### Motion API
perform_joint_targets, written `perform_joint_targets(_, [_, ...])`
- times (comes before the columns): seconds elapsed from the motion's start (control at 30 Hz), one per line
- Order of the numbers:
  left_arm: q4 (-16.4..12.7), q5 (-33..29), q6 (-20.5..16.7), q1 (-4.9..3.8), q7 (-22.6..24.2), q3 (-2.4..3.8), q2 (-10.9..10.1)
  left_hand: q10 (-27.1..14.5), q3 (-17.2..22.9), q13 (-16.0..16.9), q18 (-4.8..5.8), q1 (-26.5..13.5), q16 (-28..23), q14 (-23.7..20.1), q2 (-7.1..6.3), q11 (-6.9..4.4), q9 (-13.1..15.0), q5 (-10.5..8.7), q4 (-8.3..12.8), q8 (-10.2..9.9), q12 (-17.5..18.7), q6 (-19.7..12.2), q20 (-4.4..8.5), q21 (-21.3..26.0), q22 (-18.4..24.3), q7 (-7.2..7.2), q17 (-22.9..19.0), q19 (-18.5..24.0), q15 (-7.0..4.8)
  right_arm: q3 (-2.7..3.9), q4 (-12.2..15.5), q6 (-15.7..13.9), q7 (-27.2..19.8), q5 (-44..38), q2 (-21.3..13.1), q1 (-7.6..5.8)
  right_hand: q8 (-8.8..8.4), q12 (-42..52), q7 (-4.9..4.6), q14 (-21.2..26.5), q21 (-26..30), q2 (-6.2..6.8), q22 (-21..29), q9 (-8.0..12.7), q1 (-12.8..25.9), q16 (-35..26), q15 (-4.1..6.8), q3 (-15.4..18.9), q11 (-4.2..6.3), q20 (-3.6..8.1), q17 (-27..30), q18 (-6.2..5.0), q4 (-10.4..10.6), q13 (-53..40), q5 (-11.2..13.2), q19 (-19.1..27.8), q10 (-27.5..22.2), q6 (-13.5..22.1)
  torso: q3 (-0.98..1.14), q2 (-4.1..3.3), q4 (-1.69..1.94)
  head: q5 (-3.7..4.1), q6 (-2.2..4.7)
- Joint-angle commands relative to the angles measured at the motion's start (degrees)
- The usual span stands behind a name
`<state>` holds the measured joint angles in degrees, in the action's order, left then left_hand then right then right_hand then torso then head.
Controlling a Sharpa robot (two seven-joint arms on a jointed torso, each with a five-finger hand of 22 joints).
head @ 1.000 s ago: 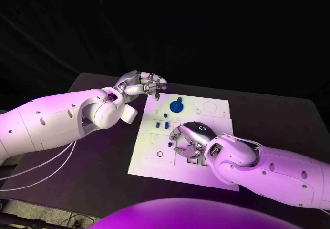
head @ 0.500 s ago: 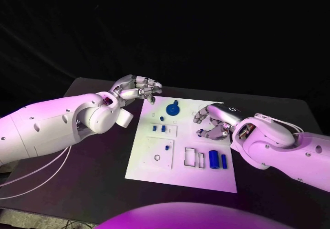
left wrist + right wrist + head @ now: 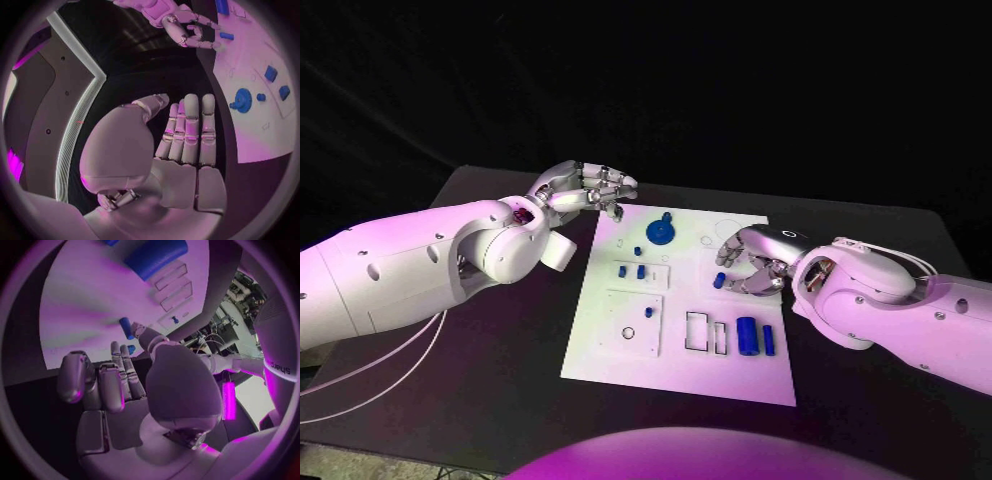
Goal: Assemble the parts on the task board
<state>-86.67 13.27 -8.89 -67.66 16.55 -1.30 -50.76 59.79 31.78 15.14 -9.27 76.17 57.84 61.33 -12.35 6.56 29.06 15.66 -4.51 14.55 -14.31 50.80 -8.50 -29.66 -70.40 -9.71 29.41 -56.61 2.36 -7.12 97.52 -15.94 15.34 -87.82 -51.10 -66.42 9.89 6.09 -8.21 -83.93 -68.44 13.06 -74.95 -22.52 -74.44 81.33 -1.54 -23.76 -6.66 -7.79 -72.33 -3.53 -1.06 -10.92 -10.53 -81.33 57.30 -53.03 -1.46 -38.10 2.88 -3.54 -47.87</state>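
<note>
The right hand (image 3: pixel 750 262) hangs over the task board (image 3: pixel 733 375), fingers hovering above a small blue part (image 3: pixel 720 281). The left hand (image 3: pixel 586 187) waits off the board's far corner above the tabletop (image 3: pixel 473 385), fingers together, empty. A round blue part (image 3: pixel 662 230) and blue cylinders (image 3: pixel 757 336) lie nearby.

You've got one task board (image 3: pixel 678 372) on one table (image 3: pixel 473 390). On the board you're looking at one round blue part (image 3: pixel 662 232), two blue cylinders (image 3: pixel 757 336) side by side, and five small blue pieces (image 3: pixel 632 271). Two hands: left hand (image 3: pixel 583 186), right hand (image 3: pixel 750 260).
</note>
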Motion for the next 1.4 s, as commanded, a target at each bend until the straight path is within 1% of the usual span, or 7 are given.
perform_joint_targets(0.03, [-0.14,-0.07,0.92,-0.01,0.38,0.04,0.01,-0.42,-0.17,-0.09,-1.0,0.26,-0.34,-0.08,0.32,-0.02,0.06,-0.12,0.09,0.29,-0.23,-0.36,0.03,0.31,0.08,-0.04,-0.08,-0.37,0.08,-0.02,-0.29,2.64,-0.28,-1.29,0.43,0.21,-0.06,0.33,-0.19,-1.72,-0.65,-0.21,-9.36,0.1,-0.69,0.33,-0.29,0.07,0.15,0.03,-0.22,-0.61,0.2,0.09,-0.04,-0.15,0.38,-0.65,-0.08,0.02,0.0,0.0,-0.14])
perform_joint_targets(0.3, [-0.21,-0.07,0.85,-0.01,0.41,0.04,-0.07,-0.37,-0.21,-0.09,-1.01,0.26,-0.35,-0.06,0.39,-0.05,0.1,-0.17,0.09,0.41,-0.32,-0.32,0.02,0.39,0.08,0.0,-0.09,-0.42,0.07,-0.1,-0.82,2.77,-0.59,-1.29,1.42,0.58,0.07,1.13,-0.18,-2.09,-2.23,-0.43,-9.83,0.59,-0.73,0.59,0.23,-1.68,0.74,0.46,-0.59,-0.3,0.78,0.18,-0.04,-1.08,2.77,-1.69,-0.1,0.02,0.02,-0.02,-0.27])
perform_joint_targets(0.4, [-0.23,-0.07,0.84,-0.01,0.4,0.04,-0.11,-0.37,-0.21,-0.09,-1.01,0.26,-0.35,-0.06,0.39,-0.05,0.1,-0.17,0.09,0.41,-0.32,-0.32,0.02,0.39,0.08,0.0,-0.09,-0.42,0.07,-0.13,-1.32,3.13,-0.43,-1.21,1.74,0.69,0.48,0.95,-0.38,-2.41,-4.39,-0.32,-10.5,0.99,-0.08,0.93,0.7,-6.53,1.19,0.97,-1.16,0.14,1.7,0.49,2.26,-2.16,6.03,-3.46,-0.1,0.03,0.02,-0.02,-0.29])
perform_joint_targets(0.57, [-0.26,-0.07,0.84,-0.01,0.4,0.04,-0.16,-0.37,-0.21,-0.09,-1.01,0.26,-0.35,-0.06,0.39,-0.05,0.1,-0.17,0.09,0.41,-0.32,-0.32,0.02,0.39,0.08,0.0,-0.09,-0.42,0.07,-0.15,-1.92,3.11,-0.27,-1.06,2.17,0.87,1.41,0.63,-0.13,-2.54,-6.54,-0.16,-11.12,0.77,0.62,1.14,1.04,-10.7,1.66,1.25,-1.4,0.55,2.44,0.65,3.03,-3.06,9.15,-5.69,-0.11,0.04,-0.03,-0.07,-0.37])
perform_joint_targets(0.8, [-0.3,-0.07,0.86,-0.01,0.4,0.04,-0.19,-0.37,-0.21,-0.09,-1.01,0.26,-0.35,-0.06,0.39,-0.05,0.1,-0.17,0.09,0.41,-0.32,-0.32,0.02,0.39,0.08,0.0,-0.09,-0.42,0.07,-0.16,-2.61,2.51,0.05,-1.82,2.81,1.09,2.41,0.6,0.54,-2.62,-8.64,-0.73,-11.68,0.08,0.45,1.29,1.61,-12.75,2.39,1.76,-1.56,0.94,2.35,0.42,3.68,-3.87,11.48,-7.19,-0.07,0.03,-0.01,-0.02,-0.44])
perform_joint_targets(1.03, [-0.31,-0.07,0.85,-0.01,0.37,0.04,-0.24,-0.37,-0.25,-0.09,-1.01,0.21,-0.35,-0.04,0.41,-0.05,0.12,-0.18,0.06,0.45,-0.35,-0.34,0.02,0.44,0.08,0.0,-0.1,-0.44,0.07,-0.17,-3.09,-0.22,0.46,-2.84,3.48,1.49,3.47,0.45,1.0,-2.67,-9.59,-1.97,-11.91,-0.94,-0.35,1.35,2.11,-14.67,2.95,2.26,-1.61,1.12,1.59,-0.04,5.45,-4.21,13.17,-8.22,-0.06,0.03,-0.01,-0.02,-0.53])
perform_joint_targets(1.4, [-0.18,-0.07,0.89,-0.01,0.4,0.04,-0.22,-0.37,-0.25,-0.09,-1.01,0.21,-0.35,-0.04,0.41,-0.05,0.12,-0.18,0.06,0.45,-0.35,-0.34,0.02,0.44,0.08,0.0,-0.1,-0.44,0.07,0.28,1.53,-4.11,0.61,-1.32,0.62,0.79,4.2,0.35,1.3,-2.61,-10.39,-1.81,-12.11,-1.7,0.18,1.16,2.37,-14.95,3.23,2.51,-1.15,1.27,1.39,-0.38,4.13,-4.5,13.97,-8.78,-0.1,0.14,-0.04,-0.19,-0.48])
